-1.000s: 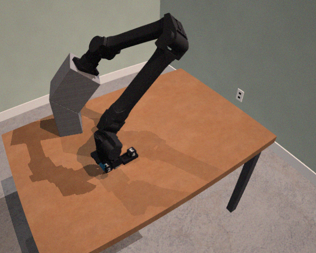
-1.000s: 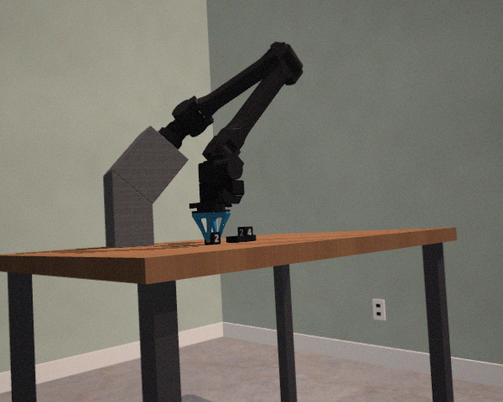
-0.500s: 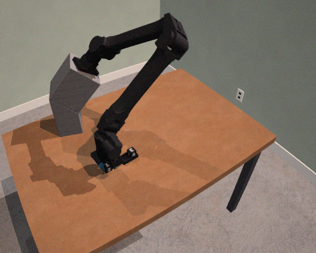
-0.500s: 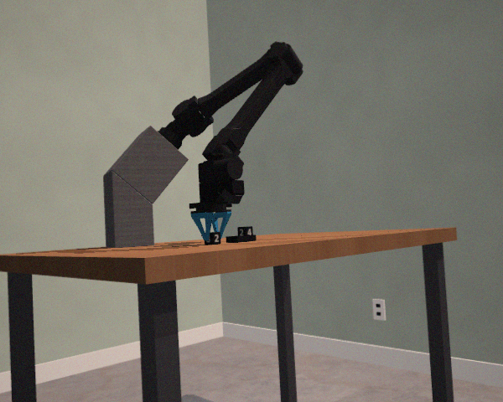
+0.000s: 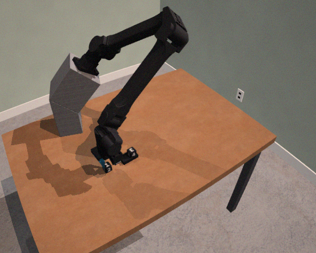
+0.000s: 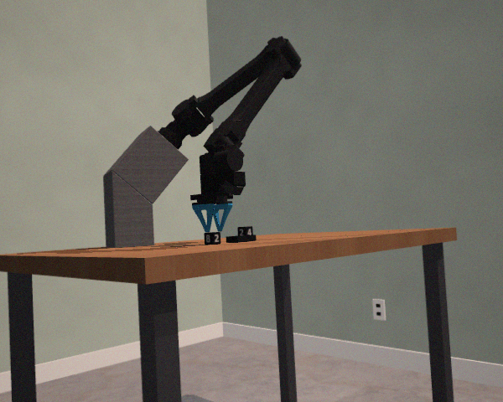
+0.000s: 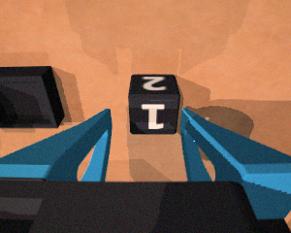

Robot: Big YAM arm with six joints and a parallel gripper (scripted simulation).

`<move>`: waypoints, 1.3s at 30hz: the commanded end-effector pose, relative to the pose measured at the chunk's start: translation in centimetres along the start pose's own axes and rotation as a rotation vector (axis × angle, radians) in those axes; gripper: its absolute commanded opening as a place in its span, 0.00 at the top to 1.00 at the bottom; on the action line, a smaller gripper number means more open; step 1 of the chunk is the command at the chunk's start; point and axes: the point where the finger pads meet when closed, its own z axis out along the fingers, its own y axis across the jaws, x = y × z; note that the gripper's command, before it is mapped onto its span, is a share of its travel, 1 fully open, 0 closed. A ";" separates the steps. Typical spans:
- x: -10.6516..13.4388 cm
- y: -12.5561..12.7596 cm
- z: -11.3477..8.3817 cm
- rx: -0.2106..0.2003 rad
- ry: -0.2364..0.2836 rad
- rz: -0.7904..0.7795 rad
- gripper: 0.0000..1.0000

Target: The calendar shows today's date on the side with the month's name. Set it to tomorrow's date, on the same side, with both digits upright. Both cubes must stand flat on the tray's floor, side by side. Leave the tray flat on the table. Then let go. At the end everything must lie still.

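Note:
A black digit cube (image 5: 107, 166) stands on the table top, outside the tray, with 1 on its upper face and 2 on one side. It also shows in the wrist view (image 7: 153, 103) and in the exterior view (image 6: 212, 238). My gripper (image 7: 145, 116) (image 6: 212, 228) hangs right over it, with the blue fingers open and a gap on each side, not touching the cube. The black tray (image 5: 129, 158) lies flat just to the right, and the second cube (image 5: 131, 152) stands in it. From the side that cube (image 6: 245, 231) shows 2 and 4.
The grey arm pedestal (image 5: 68, 95) stands at the back left of the table. The tray's end shows at the left of the wrist view (image 7: 24, 97). The table's edges are far from the cubes.

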 end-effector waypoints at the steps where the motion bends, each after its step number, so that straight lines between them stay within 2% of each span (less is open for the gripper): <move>1: -0.5 -0.7 -2.8 0.008 -0.024 0.005 0.53; 7: -0.5 -0.7 -5.9 0.008 -0.026 0.003 0.53; 11: -0.7 -0.7 -7.3 0.010 -0.028 0.000 0.53; 14: -0.7 -0.8 -7.5 0.010 -0.029 0.000 0.53; 15: 0.5 -0.9 -6.6 0.002 0.002 0.015 0.53; 19: -0.3 -1.0 -7.4 0.008 -0.019 0.009 0.53; 20: -0.7 -0.9 -7.7 0.010 -0.027 0.002 0.00; 39: -0.8 -0.9 -7.6 0.010 -0.027 0.005 0.00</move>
